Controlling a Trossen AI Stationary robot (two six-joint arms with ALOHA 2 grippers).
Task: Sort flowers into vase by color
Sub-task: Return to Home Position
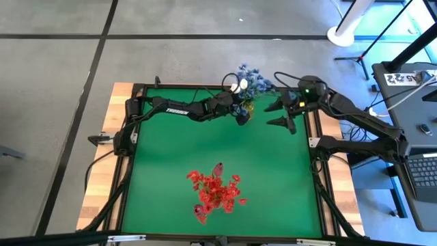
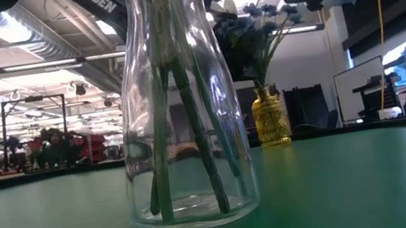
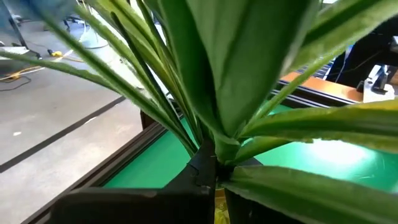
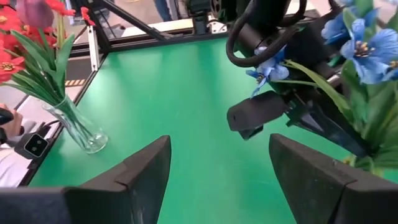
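A yellow vase [image 1: 246, 107] stands near the table's far edge and holds blue flowers [image 1: 254, 82]; it also shows in the low view [image 2: 271, 119]. My left gripper [image 1: 240, 113] reaches over it from the left, shut on a long-leaved stem whose white bud [image 1: 234, 87] shows beside the blue flowers. My right gripper [image 4: 217, 180] hovers open just right of the vase [image 1: 281, 114], touching nothing. A clear vase [image 1: 205, 213] near the table's near edge holds red flowers [image 1: 215, 191] and a dark pink bud [image 1: 218, 167], their stalks standing on its bottom [image 2: 194, 208]. My left gripper pinches the tulip's stalk between its two fingers [image 3: 202, 171], right under the point where the long green leaves fan out [image 3: 214, 146]. The leaves and bud stand up beyond the fingers. The lower stalk is hidden by the fingers, with the yellow vase [image 3: 217, 214] directly below.
A black frame [image 1: 317, 147] rims the green table. The stretch of green mat [image 1: 184, 147] between the two vases holds nothing. A laptop [image 1: 423, 174] and a stand sit off the table's right side.
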